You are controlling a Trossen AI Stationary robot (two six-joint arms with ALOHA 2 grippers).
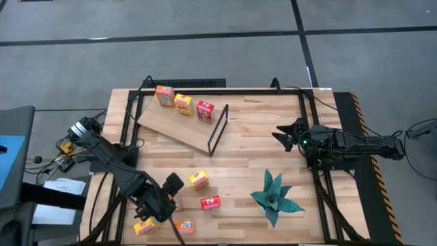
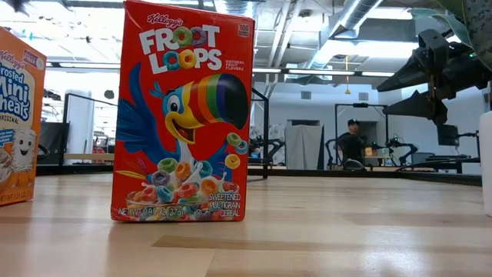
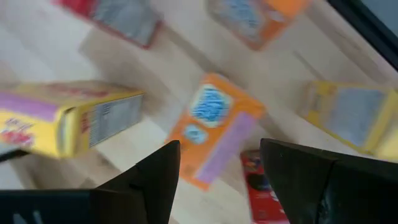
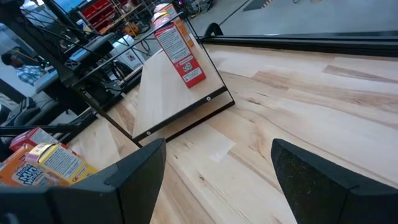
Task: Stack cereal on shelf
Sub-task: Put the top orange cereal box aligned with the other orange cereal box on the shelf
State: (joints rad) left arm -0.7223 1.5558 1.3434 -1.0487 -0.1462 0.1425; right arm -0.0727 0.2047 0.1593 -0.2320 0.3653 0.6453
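My left gripper (image 1: 158,199) hangs open over the near-left corner of the table (image 1: 246,171), fingers spread above an orange cereal box (image 3: 217,127) lying flat among other loose boxes. Three boxes stand on the shelf (image 1: 179,121) at the far left: orange (image 1: 164,96), yellow (image 1: 183,104) and red (image 1: 205,111). My right gripper (image 1: 285,132) waits open at the right side.

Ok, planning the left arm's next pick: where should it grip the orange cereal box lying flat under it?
Probably across the two long edges, midway, coming straight down. The orange cardboard cereal box lies flat on the wooden tabletop, so only its thin sides are opposed, and the open left tool frames its width. The right tool waits.
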